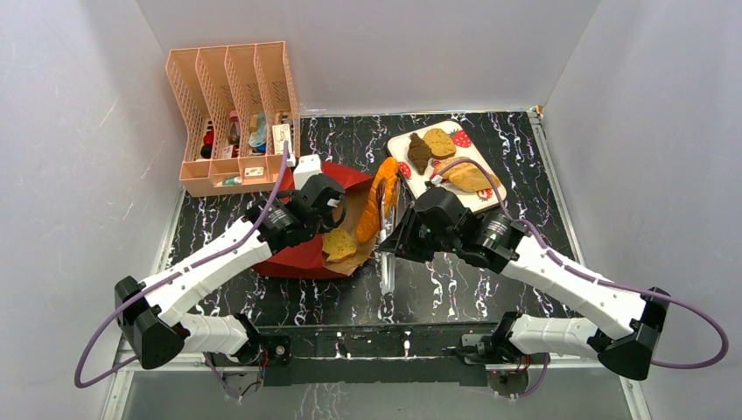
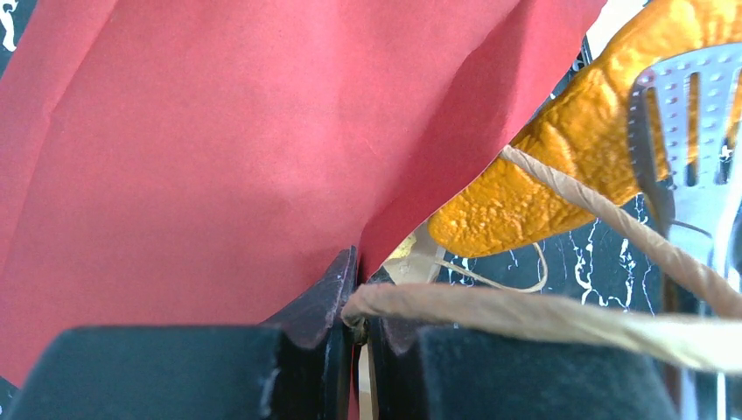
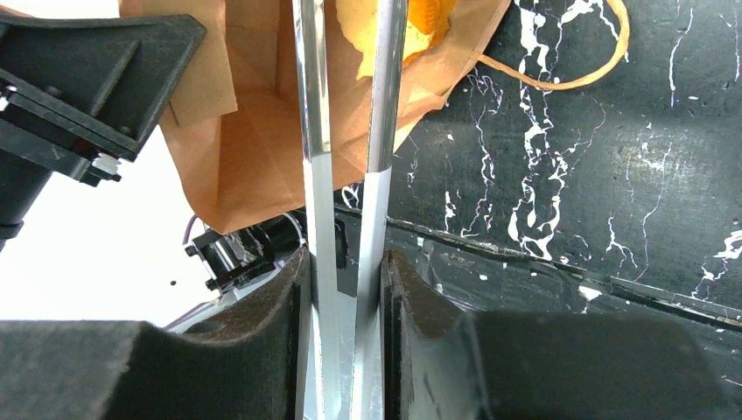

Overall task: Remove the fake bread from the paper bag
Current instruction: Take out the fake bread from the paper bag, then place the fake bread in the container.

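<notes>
1. Top: both arms bend inward, meeting mid-table; paper bag [image 1: 297, 255] held open, long orange bread [image 1: 376, 210] at its mouth.
2. Left wrist: left gripper [image 2: 354, 325] pinched tight on the paper bag's edge.
3. Right wrist: right gripper [image 3: 346, 293] clamped on metal tongs [image 3: 348, 175].

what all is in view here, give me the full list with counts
paper bag: one, red outside, brown inside, lying centre-left on the table
cord handles: two seen, tan, at the bag's edge
orange bread: one, long, at the tongs' tips, partly over the bag's mouth
tan bread: one, golden-tan, in the bag's mouth
plate bread: three, dark brown, tan, golden, on the plate
plate: one, white with strawberries, back right
tongs: one, silver, centre
organiser: one, peach, back left, small mixed items in its slots
table: one, black marbled
left gripper: shut on the bag's edge and cord
right gripper: shut on the tongs
</notes>
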